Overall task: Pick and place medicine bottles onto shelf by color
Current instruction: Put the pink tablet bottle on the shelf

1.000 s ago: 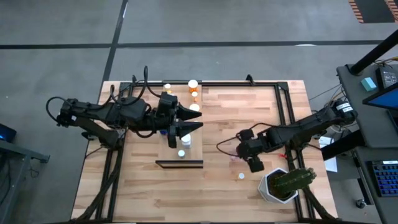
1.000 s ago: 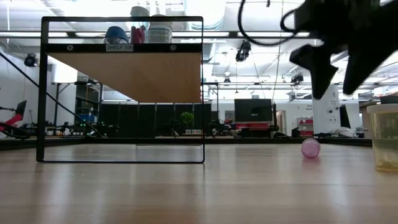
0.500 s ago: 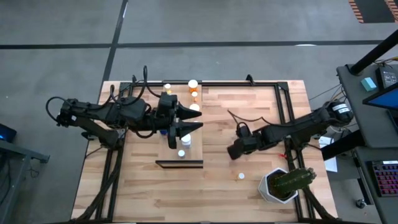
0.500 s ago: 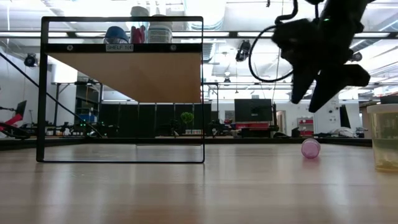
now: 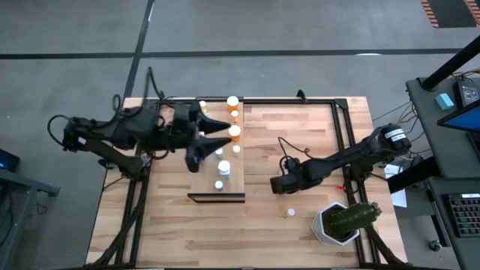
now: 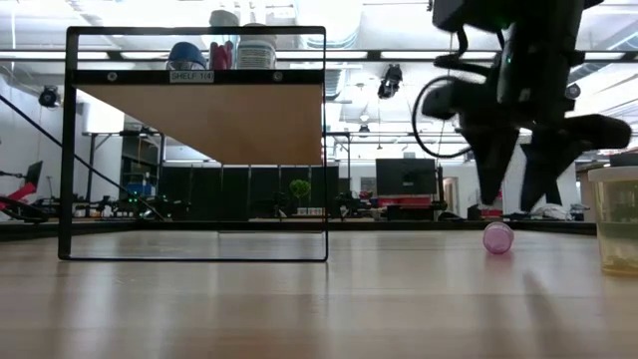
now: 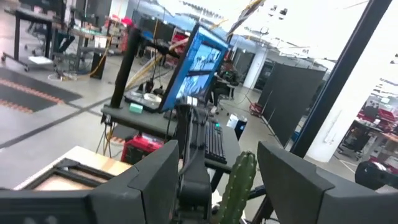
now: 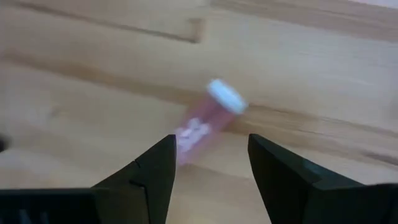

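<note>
From above, our right tool (image 5: 279, 184) hangs low over the planked wooden counter (image 5: 300, 142), beside the long pale wooden shelf (image 5: 225, 184), while the left tool (image 5: 214, 139) draws back over the shelf's white-capped bottles. Level with the counter, a small pink white-capped bottle (image 6: 497, 237) lies on its side beyond the shelf. At the right wrist, the fingers (image 8: 149, 177) are spread wide, bracketing that bottle (image 8: 208, 121), presumably to grasp it. At the left wrist, the fingers (image 7: 152, 180) are also wide, holding nothing.

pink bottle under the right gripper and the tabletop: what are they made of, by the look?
Pink bottle: looks like translucent tinted plastic, since the wood shows faintly through it; cap is opaque white, likely plastic. Tabletop: pale planked wood with visible grain and seams, matte finish. Right gripper is open above the bottle.
</note>
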Motion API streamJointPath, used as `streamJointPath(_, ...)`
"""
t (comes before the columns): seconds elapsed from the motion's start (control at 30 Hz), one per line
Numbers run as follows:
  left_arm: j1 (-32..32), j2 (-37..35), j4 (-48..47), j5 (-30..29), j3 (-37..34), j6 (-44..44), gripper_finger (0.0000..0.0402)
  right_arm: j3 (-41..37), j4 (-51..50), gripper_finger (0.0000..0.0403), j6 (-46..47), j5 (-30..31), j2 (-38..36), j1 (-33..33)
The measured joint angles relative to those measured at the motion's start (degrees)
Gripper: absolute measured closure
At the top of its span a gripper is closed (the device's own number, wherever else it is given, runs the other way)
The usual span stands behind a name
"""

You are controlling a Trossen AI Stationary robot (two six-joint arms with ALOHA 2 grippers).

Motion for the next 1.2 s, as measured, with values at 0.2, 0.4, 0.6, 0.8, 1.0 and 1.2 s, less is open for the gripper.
streamJointPath(0.2, 0.0, -3.5, -0.2, 0.0, 0.0, 3.4, 0.0198, -0.3, 1.2, 0.0213, 3.9, 1.5, 1.4, 0.1)
streamJointPath(0.4, -0.1, -6.3, -0.4, 0.0, 0.0, 6.0, 0.0198, 0.1, 2.9, 0.0213, 7.6, 2.9, 4.2, 0.1)
streamJointPath(0.6, -0.1, -8.3, -0.5, 0.2, 0.0, 8.3, 0.0198, 0.1, 3.2, 0.0213, 9.0, 2.2, 7.6, 0.1)
streamJointPath(0.8, -0.1, -9.0, -1.6, 0.3, -0.2, 9.3, 0.0198, 0.1, 3.4, 0.0230, 9.9, 1.4, 8.0, 0.4)
streamJointPath(1.0, -0.1, -9.5, -4.9, 0.2, -0.2, 9.3, 0.0198, 0.1, 3.5, 0.0288, 10.0, 1.4, 7.7, 0.4)
streamJointPath(1.2, -0.1, -9.5, -5.9, 0.3, -0.2, 10.6, 0.0198, 0.1, 3.8, 0.0304, 9.3, 1.5, 6.6, 0.4)
